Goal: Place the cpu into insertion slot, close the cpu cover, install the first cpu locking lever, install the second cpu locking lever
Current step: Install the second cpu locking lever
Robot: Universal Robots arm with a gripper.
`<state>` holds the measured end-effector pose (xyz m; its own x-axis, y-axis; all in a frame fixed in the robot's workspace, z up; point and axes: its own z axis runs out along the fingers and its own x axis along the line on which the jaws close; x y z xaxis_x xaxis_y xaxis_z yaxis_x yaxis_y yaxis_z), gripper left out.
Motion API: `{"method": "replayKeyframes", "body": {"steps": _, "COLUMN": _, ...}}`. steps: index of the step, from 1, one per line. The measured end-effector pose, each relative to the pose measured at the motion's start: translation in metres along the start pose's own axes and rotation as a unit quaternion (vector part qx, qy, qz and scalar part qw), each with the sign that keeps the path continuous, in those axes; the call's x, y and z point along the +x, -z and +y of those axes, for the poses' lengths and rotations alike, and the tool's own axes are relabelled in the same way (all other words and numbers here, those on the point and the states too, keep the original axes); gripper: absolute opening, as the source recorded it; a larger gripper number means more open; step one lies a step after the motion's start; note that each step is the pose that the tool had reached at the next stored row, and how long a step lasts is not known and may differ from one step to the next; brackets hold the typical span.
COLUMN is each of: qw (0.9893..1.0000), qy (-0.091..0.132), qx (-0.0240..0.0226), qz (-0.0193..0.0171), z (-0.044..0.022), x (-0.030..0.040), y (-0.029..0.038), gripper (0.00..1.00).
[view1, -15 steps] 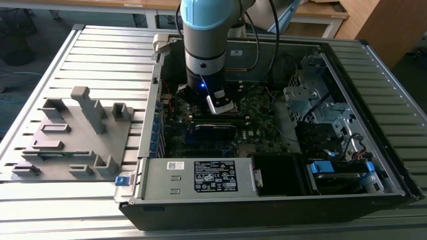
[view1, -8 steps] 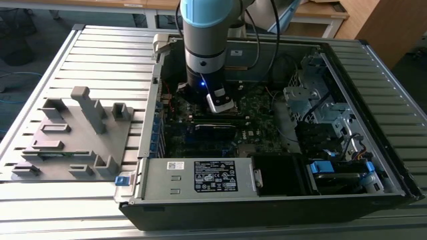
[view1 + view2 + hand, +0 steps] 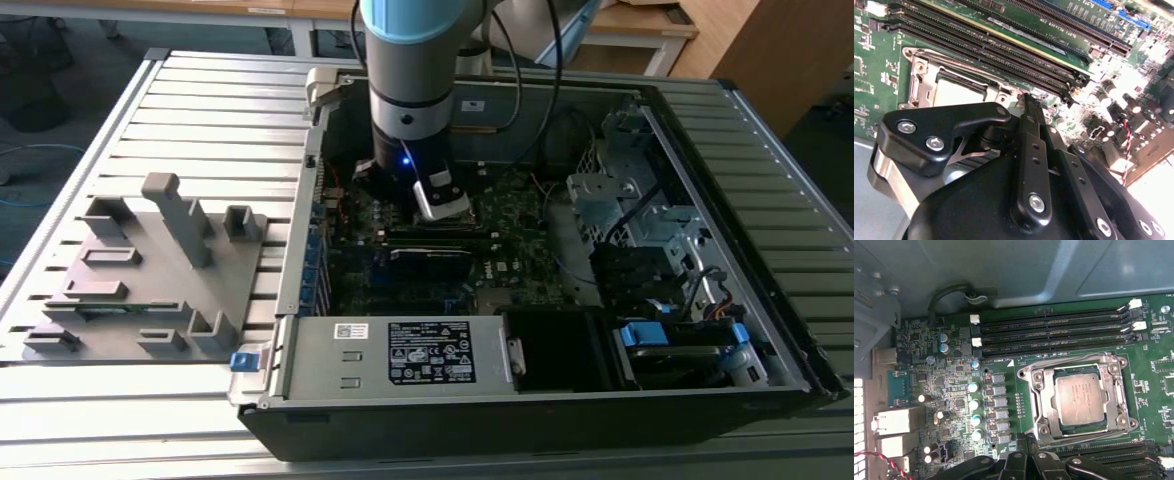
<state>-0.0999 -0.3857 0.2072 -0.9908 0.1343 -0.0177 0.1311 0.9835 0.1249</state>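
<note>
The cpu (image 3: pixel 1079 400), a small square chip with a dull silvery top, sits in the insertion slot (image 3: pixel 1060 427) on the green motherboard (image 3: pixel 954 405). A silver metal frame, the cpu cover (image 3: pixel 1029 390), lies flat around the chip. I cannot tell whether the locking levers are latched. My gripper (image 3: pixel 1026 100) is shut with nothing between its black fingers. It hovers just beside the socket's edge, close to the chip (image 3: pixel 956 92). In the exterior view the gripper (image 3: pixel 441 200) hangs low inside the open computer case, over the board's upper middle.
Long black memory slots (image 3: pixel 1054 332) run beside the socket on two sides. Capacitors (image 3: pixel 974 405) stand close by. The case holds a power supply (image 3: pixel 400 355) in front and drive bays (image 3: pixel 641 230) at the exterior view's right. A grey fixture (image 3: pixel 147 270) lies outside the case.
</note>
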Motion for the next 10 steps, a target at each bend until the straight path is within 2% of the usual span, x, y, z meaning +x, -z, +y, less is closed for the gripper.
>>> {"method": "replayKeyframes", "body": {"steps": 10, "qw": 1.0000, "qy": 0.000, "qx": 0.0000, "qz": 0.0000, "z": 0.0001, "x": 0.0001, "y": 0.0010, "gripper": 0.10}}
